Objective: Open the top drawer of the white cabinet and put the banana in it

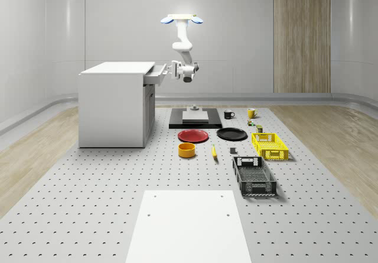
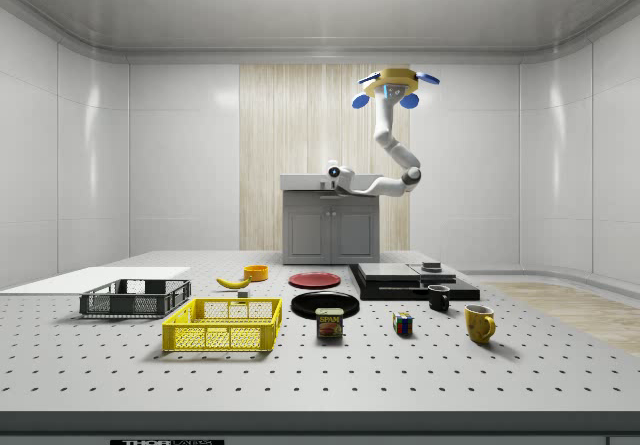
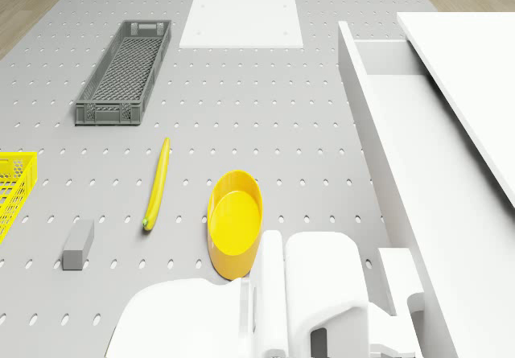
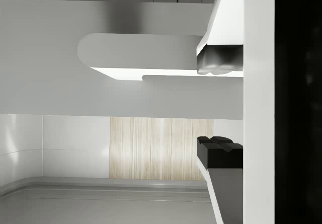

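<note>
The white cabinet stands at the whole-scene view's left, its top drawer pulled partly out. From the drone view the drawer looks empty inside. The drone hovers in front of the cabinet, above the table. Its arm bends down, so the gripper sits at the drawer front. In the wrist view the gripper is open, one pad level with the drawer handle, the other pad well below. The banana lies on the table next to a yellow bowl.
On the table to the right of the cabinet lie a red plate, a black plate, a yellow basket, a dark grey crate, two mugs and a black platform. A white panel lies at the front.
</note>
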